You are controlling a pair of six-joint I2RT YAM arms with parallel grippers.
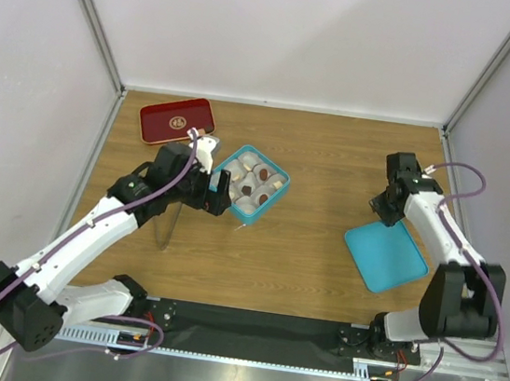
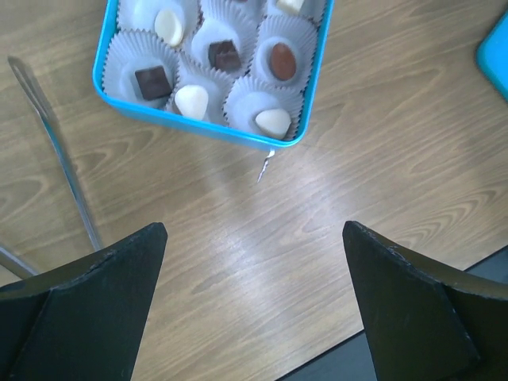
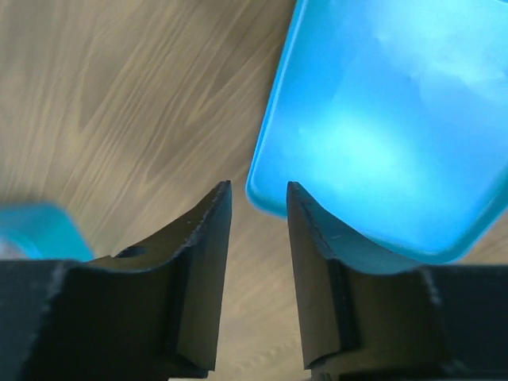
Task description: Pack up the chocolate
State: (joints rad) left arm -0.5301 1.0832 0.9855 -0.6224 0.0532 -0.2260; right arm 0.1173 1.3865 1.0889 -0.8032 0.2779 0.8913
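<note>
1. Nearest you in the top view, both arm bases sit at 6 o'clock on the counter's near edge; the left arm reaches toward 1 o'clock and the right arm toward 11 o'clock.
2. Your right gripper is at a corner of the teal lid, which lies flat at about 4 o'clock from the counter's middle; its jaws stand a narrow gap apart; the lid's corner rim sits at the mouth of that gap, with one finger over the lid and the other over bare wood; you cannot tell whether either finger touches it.
3. The metal tongs lie on the wood beside the left arm, at about 7 o'clock from the teal box; nothing grips them.
4. Your left gripper is over bare wood just at 8 o'clock of the box; its jaws are spread wide with nothing between them.
5. The box sits at about 11 o'clock from the counter's middle, uncovered; the chocolate is inside it, one piece to each white paper cup: dark squares, a brown oval and pale rounded pieces.
6. Farthest off, the red tray lies at 10 o'clock from the box, near it but apart.
</note>
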